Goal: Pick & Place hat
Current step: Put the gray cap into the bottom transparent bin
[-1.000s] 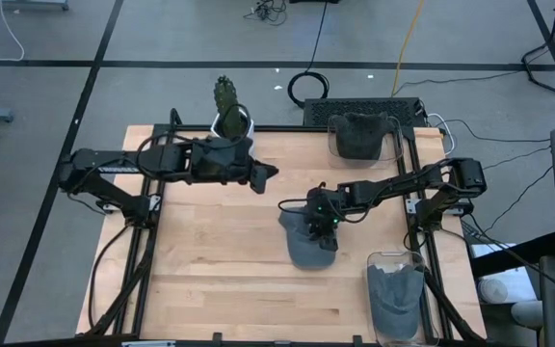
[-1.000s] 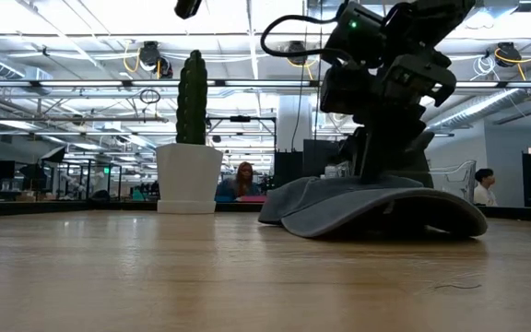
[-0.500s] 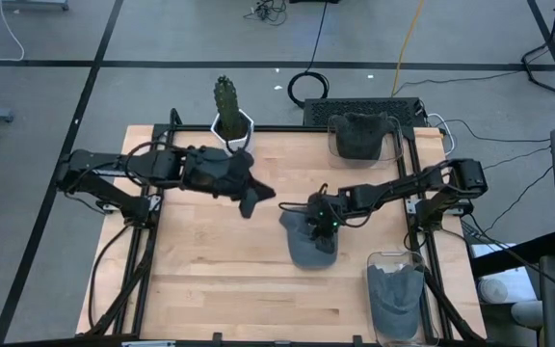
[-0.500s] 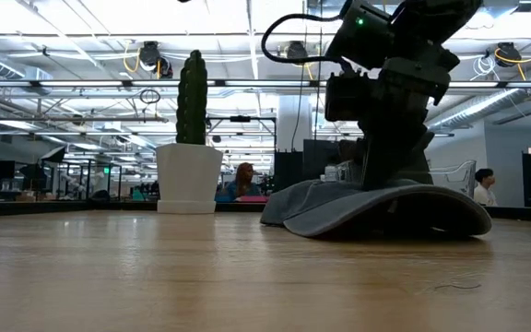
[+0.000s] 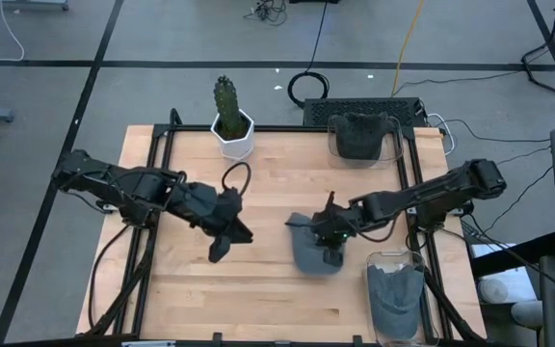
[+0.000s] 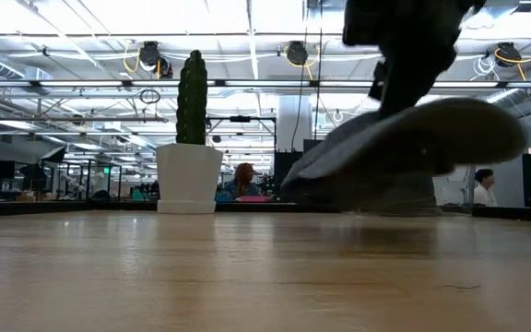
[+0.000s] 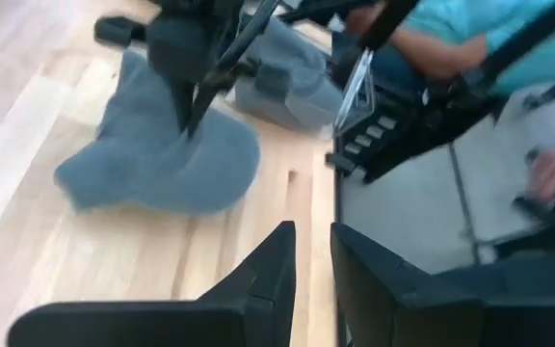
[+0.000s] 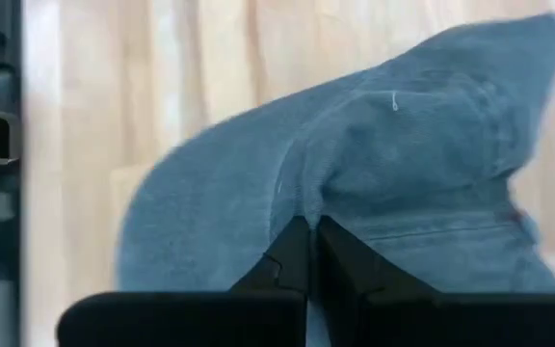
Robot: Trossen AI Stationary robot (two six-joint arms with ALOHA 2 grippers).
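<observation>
Pinching the gray hat (image 5: 316, 253) tight, the right gripper (image 5: 333, 239) should lift it slow and steady so it does not slip out.

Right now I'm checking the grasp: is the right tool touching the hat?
Touching. The right wrist view shows the right tool shut, pinching a fold of the hat.

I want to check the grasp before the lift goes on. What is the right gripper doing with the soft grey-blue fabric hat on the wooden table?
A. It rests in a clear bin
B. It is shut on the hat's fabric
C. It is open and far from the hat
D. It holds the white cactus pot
B: in the right wrist view the right gripper has its fingers pinched together on a fold of the grey-blue fabric hat, and the low view shows the hat tilted up off the wooden table.
</observation>
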